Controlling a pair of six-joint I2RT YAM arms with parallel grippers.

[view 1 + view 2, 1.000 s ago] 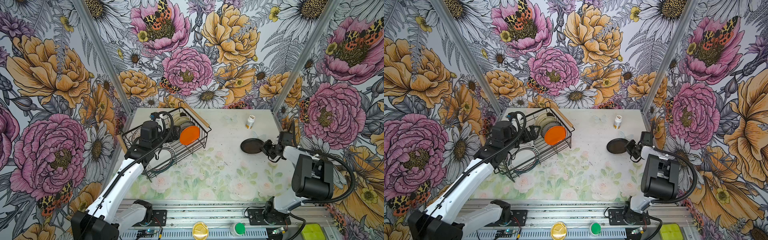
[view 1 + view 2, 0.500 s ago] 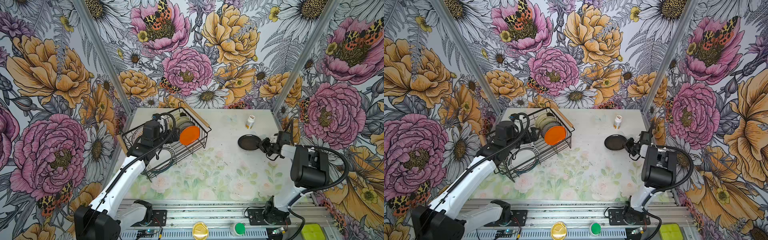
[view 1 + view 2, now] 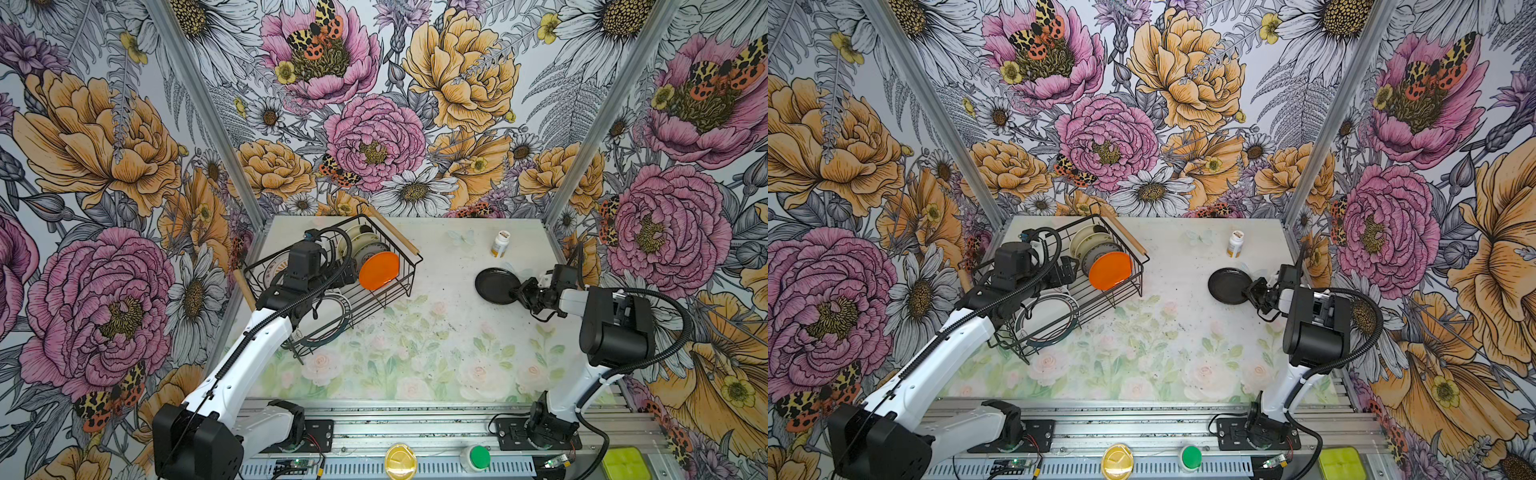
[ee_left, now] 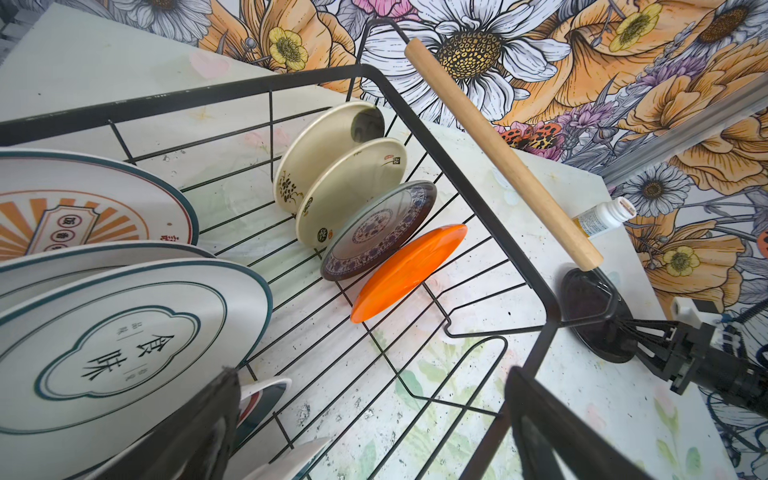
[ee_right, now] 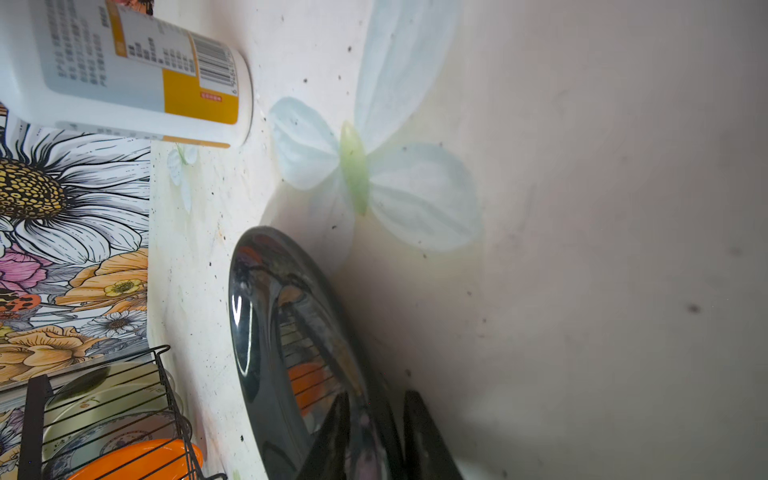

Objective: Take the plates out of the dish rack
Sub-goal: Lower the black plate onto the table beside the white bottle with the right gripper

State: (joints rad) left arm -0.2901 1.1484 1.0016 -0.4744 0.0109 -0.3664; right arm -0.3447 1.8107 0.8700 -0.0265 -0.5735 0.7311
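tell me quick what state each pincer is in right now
left pincer: open, empty.
right pincer: around the black plate rim, grip cannot be told.

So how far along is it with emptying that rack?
Barely started. Done: one black plate lies out on the table. In hand: the right fingers sit either side of its rim; whether they grip it I cannot tell. The left fingers hang open over the dish rack. Left: the orange plate and at least six more inside.
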